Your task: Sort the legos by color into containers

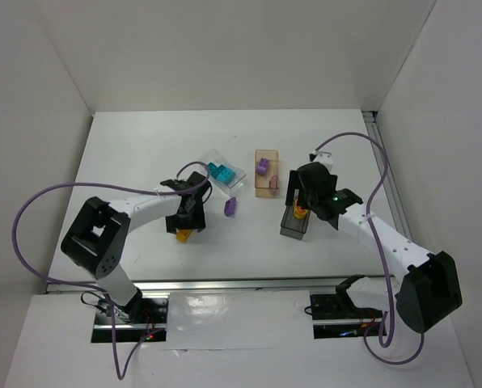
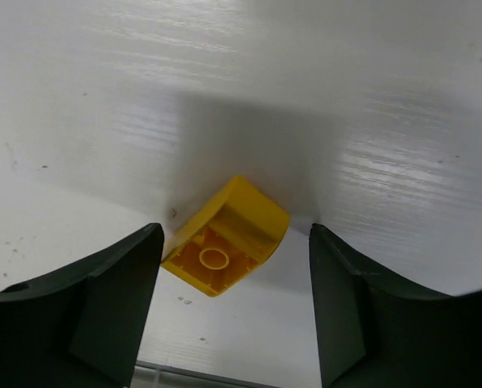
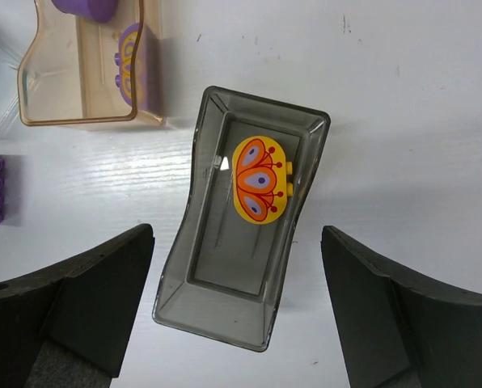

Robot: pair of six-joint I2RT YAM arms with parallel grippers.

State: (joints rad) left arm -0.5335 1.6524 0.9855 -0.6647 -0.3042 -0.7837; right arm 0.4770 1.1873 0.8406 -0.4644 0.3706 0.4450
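Yellow brick: the plain yellow brick lies hollow side up on the white surface, outside every bin.
Left claw: my left claw hangs over it with its jaws wide, one on each side of the brick. I see no grip yet, though the left finger stands just beside one corner.
Grey bin: the smoky grey bin holds one yellow brick with an orange and purple print.
Right claw: my right claw is above that bin, spread wide and carrying nothing.
Other bins: the clear bin holds the teal bricks, and the amber bin holds a purple piece.
Stray: one purple brick sits loose on the surface between the clear bin and the grey bin.
Step in hand: I judge this as the pick-up of the plain yellow brick, bound for the grey bin.
Next move: I must close squarely on the brick's flat sides, since it lies skewed to the jaws and its rounded edge could slip out. Then comes a lift and a carry across to the grey bin, with the right arm kept out of the way.
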